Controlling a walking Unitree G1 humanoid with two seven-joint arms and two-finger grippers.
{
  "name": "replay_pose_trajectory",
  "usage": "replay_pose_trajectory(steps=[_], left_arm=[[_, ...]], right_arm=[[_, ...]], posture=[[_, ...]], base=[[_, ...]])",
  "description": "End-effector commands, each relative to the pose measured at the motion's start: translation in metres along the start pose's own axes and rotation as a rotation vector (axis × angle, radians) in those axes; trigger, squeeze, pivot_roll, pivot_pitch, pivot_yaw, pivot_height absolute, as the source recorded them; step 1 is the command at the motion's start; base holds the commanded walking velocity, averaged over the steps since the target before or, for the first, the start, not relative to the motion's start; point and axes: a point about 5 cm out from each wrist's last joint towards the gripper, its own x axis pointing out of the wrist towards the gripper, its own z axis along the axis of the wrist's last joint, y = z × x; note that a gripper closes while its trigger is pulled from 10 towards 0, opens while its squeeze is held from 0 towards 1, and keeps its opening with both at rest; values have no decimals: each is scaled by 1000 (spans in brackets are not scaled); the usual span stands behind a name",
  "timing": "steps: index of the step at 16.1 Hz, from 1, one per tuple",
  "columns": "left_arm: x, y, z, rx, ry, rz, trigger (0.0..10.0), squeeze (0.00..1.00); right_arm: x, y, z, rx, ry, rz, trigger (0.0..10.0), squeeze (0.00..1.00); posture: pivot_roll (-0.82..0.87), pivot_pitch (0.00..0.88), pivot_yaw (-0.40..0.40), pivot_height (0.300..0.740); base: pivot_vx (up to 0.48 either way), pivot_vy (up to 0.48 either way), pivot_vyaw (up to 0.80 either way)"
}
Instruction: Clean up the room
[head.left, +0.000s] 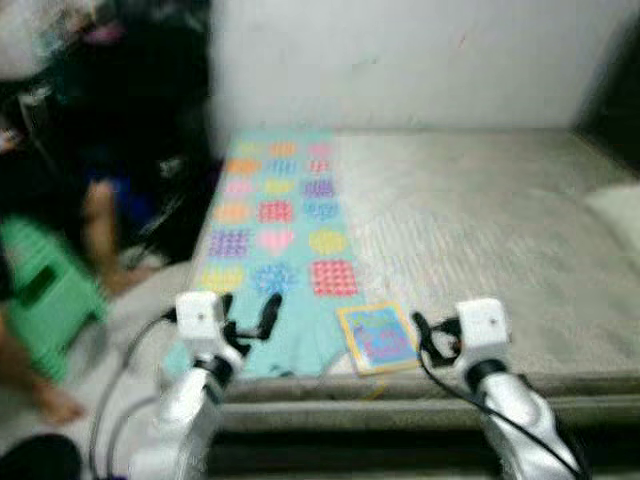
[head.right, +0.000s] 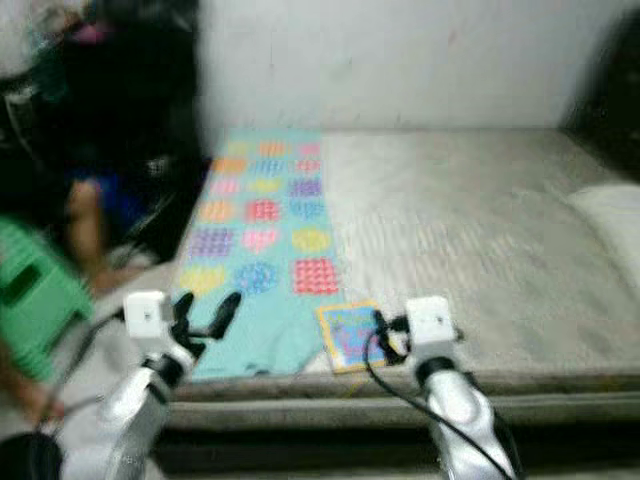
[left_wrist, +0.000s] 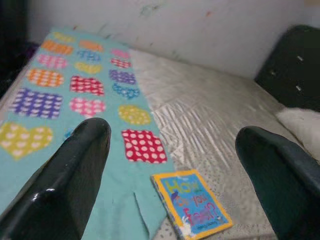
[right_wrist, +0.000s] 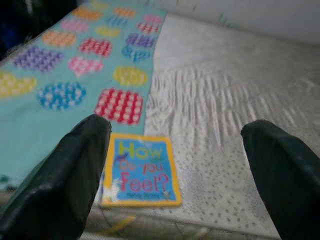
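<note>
Grey quilted mattress (head.left: 480, 230) fills the space ahead, with a turquoise blanket patterned with coloured hearts (head.left: 275, 230) laid along its left side. Near the front edge lies 1 small board book with a yellow border and blue cover (right_wrist: 140, 171), touching the blanket's edge, flat and untouched. The right gripper (right_wrist: 175, 165) hovers just short of it, fingers spread wide and empty; the left gripper (left_wrist: 170, 165) is likewise spread and empty above the blanket's near end. A green plastic stool (head.left: 45, 290) and a person's legs (head.left: 100, 235) stand left of the bed. Tidying looks barely begun: the book still needs lifting and the blanket remains unfolded.
</note>
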Motion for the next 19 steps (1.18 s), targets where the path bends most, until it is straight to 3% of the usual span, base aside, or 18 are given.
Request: replay_pose_trajectory(steps=[1,19], left_arm=[[2,-2,1,-2,-2,-6,10000,0],[1,-5,2,5,-25,-49,10000,0]], right_arm=[[-2,-3,-1,2,6,-6,10000,0],[-1,-2,-3,-3,10,0,10000,0]], posture=[[-107,0,12,740],[-104,0,10,740]], base=[[0,0,0],[15,0,0]])
